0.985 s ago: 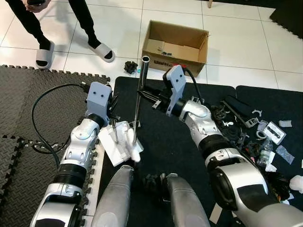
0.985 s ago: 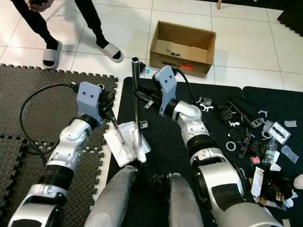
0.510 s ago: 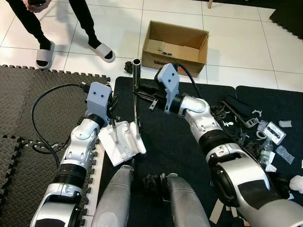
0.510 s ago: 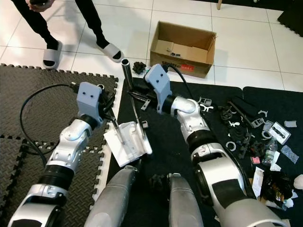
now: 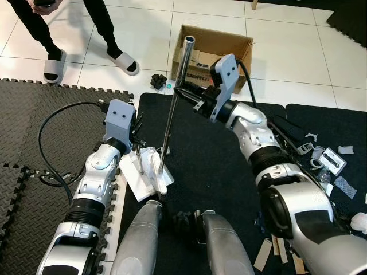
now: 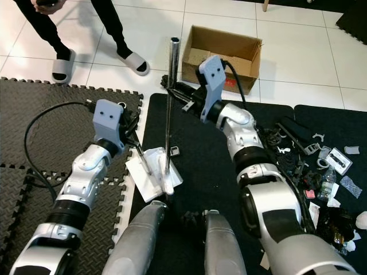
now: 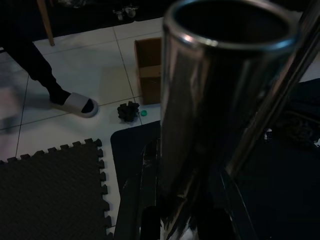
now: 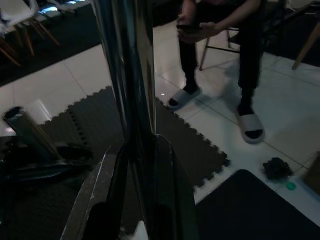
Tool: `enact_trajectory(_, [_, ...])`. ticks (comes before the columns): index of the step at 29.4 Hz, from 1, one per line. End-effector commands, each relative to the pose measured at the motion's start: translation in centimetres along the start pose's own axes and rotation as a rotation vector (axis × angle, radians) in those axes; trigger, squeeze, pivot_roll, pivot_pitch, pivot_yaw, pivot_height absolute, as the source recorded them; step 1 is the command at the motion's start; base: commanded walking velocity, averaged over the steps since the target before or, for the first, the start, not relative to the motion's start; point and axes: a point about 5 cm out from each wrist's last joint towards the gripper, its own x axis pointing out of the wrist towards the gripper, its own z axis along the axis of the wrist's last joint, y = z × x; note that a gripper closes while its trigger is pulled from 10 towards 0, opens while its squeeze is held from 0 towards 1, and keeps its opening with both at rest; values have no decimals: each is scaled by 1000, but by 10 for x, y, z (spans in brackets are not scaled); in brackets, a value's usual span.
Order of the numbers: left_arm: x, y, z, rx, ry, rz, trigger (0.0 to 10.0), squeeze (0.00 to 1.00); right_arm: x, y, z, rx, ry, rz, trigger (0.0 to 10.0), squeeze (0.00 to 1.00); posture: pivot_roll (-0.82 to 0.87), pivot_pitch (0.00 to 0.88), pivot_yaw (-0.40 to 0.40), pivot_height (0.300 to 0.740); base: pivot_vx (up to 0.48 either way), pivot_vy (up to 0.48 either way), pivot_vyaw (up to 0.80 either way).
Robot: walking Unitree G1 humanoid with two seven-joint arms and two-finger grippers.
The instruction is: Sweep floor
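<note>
Right end effector [image 5: 186, 96] clamped (arm extended forward); left end effector [image 5: 137, 150] clamped, low.

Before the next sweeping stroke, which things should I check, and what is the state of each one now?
1. Right tool closed on the broom pole: ok.
2. Left tool closed on the dustpan handle: ok.
3. Lower end of the pole at the white dustpan: ok.
4. Black debris clump collected: not ok, it lies on the tile beside the cardboard box.
5. Path to the clump free of the person's sandal: ok, the sandal stands off to the side.
</note>
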Motion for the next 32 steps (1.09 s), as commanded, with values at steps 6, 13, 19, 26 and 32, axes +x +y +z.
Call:
enact_trajectory(6, [0,-9,-6,-13,12,-29,10000,0,3,-11,31,-31,-123,-55,10000,0,70,282,-30,740,0,0,0])
enact_trajectory(13, [0,-8,-6,-12,12,-27,10000,0,11,-1,34,-144,-101,-9,10000,0,72,283,-29,740,0,0,0])
enact_trajectory(19, [-1,-8,-7,-14,15,-24,10000,0,19,16,23,-236,-54,57,10000,0,74,288,-31,740,0,0,0])
enact_trajectory(26, [-1,-8,-7,-14,15,-24,10000,0,19,16,21,-333,-17,46,10000,0,74,288,-31,740,0,0,0])
enact_trajectory(32, [-1,-8,-7,-15,15,-25,10000,0,16,14,16,-433,42,39,10000,0,72,288,-30,740,0,0,0])
